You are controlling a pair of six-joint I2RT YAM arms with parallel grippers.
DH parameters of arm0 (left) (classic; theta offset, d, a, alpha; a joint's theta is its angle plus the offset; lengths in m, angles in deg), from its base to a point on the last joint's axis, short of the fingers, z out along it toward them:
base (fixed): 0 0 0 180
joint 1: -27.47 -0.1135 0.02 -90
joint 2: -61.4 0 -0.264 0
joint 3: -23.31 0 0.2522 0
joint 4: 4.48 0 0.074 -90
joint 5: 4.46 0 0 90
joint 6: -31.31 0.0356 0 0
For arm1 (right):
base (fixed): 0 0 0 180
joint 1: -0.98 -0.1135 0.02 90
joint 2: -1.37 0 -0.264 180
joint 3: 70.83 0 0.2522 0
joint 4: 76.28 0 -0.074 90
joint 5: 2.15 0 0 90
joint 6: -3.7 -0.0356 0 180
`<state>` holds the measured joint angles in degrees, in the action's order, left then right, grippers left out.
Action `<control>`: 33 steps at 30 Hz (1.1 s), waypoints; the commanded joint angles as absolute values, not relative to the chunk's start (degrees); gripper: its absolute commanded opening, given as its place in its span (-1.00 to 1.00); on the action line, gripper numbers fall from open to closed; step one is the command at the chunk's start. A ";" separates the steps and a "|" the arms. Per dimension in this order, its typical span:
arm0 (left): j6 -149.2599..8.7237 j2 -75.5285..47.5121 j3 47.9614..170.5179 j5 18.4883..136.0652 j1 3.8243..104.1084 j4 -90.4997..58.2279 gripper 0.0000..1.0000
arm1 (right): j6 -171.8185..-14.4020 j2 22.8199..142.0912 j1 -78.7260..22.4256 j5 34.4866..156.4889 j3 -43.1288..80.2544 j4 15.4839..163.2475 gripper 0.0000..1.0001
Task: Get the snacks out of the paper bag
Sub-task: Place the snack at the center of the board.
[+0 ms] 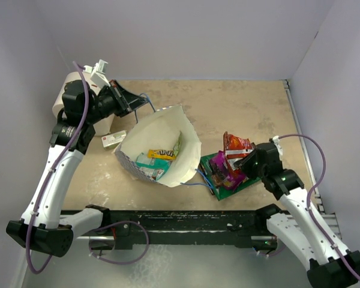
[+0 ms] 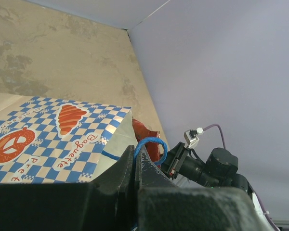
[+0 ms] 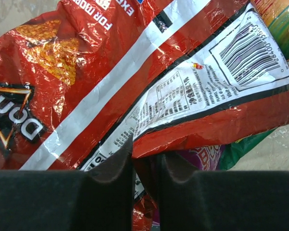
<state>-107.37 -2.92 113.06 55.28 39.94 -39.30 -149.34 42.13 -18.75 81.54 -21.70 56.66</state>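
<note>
The white paper bag [image 1: 168,129] stands open mid-table, its blue-checked side [image 2: 48,139] showing in the left wrist view. My left gripper [image 1: 132,103] [image 2: 136,154] is shut on the bag's blue cord handle [image 2: 151,142] at the bag's far left rim. A yellow packet [image 1: 161,154] and a teal one [image 1: 147,162] lie inside the bag. To the right of the bag, a red-orange packet [image 1: 235,144] [image 3: 135,72] lies on a magenta packet [image 1: 233,177] [image 3: 202,156] and a green one [image 1: 219,165] [image 3: 241,147]. My right gripper [image 1: 243,163] [image 3: 144,156] sits at that pile, jaws slightly parted, with the red-orange packet's edge between them.
A big white cylinder [image 1: 63,99] stands behind the left arm at the back left. Beside the bag's left side lies a small whitish box [image 1: 111,139]. Walls close the table at the back and both sides. A black rail [image 1: 180,219] runs along the near edge.
</note>
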 commanded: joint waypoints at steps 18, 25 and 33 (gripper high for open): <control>-108.25 -2.86 112.34 53.28 40.21 -36.08 -1.00 | -138.47 41.90 -18.62 75.70 -5.23 39.85 0.46; -107.87 -3.85 112.81 52.04 40.21 -36.33 -1.00 | -135.42 42.56 -18.62 76.20 0.10 34.89 0.56; -107.47 -4.98 113.45 51.80 40.17 -36.32 -1.00 | -126.98 44.96 -18.62 71.15 5.31 36.05 0.61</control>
